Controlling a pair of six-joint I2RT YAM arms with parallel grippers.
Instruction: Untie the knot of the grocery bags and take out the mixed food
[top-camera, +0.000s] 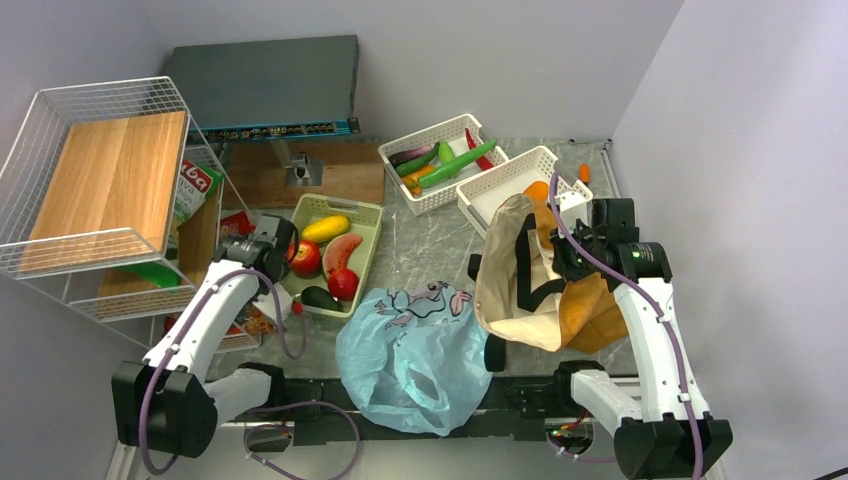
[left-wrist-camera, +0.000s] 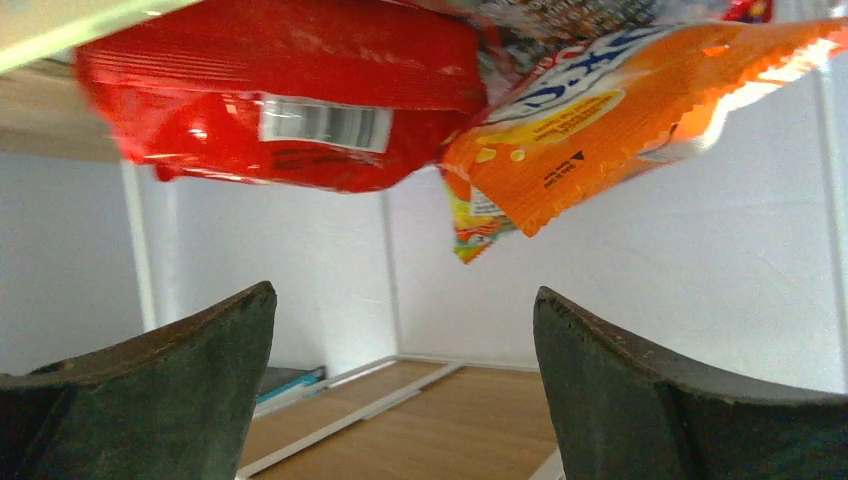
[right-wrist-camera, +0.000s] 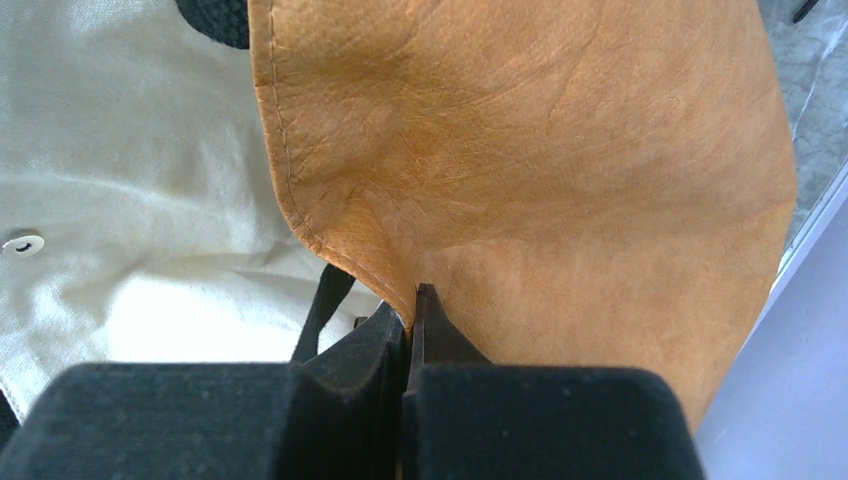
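Holding the left gripper (left-wrist-camera: 402, 292) with jaws spread wide near a red snack pack (left-wrist-camera: 280, 95), just beside the green tray (top-camera: 368, 215) of mango (top-camera: 326, 228), watermelon slice (top-camera: 342, 252), apple (top-camera: 305, 258) and avocado (top-camera: 320, 297). Shows the light-blue plastic bag (top-camera: 415, 350) slumped at the near edge of the table (top-camera: 430, 250), centre. Pinches the mustard tote (top-camera: 590, 305) by its rim in the tightly closed right gripper (right-wrist-camera: 412, 300), cream lining exposed.

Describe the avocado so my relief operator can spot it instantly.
Right of the white wire rack lies a pale green tray. The avocado sits at its near end, beside a round red fruit. It is the only dark piece among red and yellow ones.
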